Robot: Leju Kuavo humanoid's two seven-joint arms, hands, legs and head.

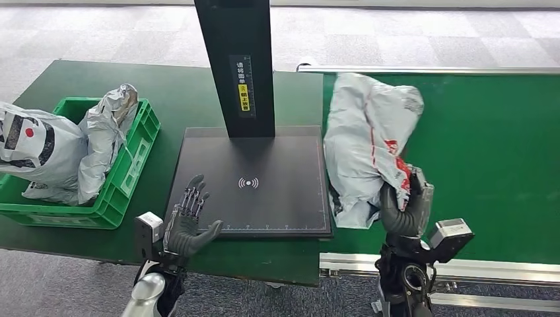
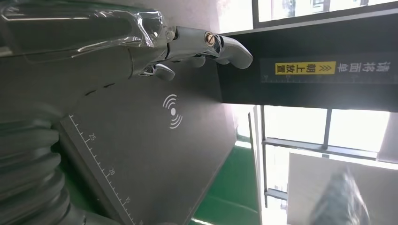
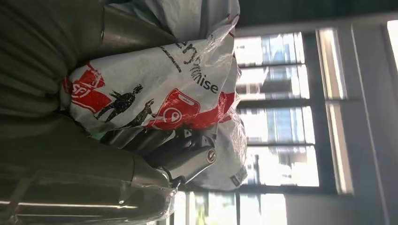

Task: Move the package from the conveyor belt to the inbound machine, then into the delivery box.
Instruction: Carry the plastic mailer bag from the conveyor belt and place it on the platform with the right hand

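A crumpled white package (image 1: 366,142) with red print is held above the left edge of the green conveyor belt (image 1: 489,152), its lower end just right of the black inbound machine plate (image 1: 254,181). My right hand (image 1: 404,201) grips the package's near right end; in the right wrist view the bag (image 3: 159,93) is pinched between thumb and fingers (image 3: 187,157). My left hand (image 1: 188,221) hovers with fingers spread over the plate's near left corner, holding nothing; the left wrist view has its fingers (image 2: 206,44) above the plate's signal mark (image 2: 172,111).
The machine's black post (image 1: 238,66) rises from the plate's far edge. A green delivery box (image 1: 122,175) at the left holds two bagged packages (image 1: 59,148). The dark green table (image 1: 165,92) runs under the box and the plate. Grey carpet lies beyond.
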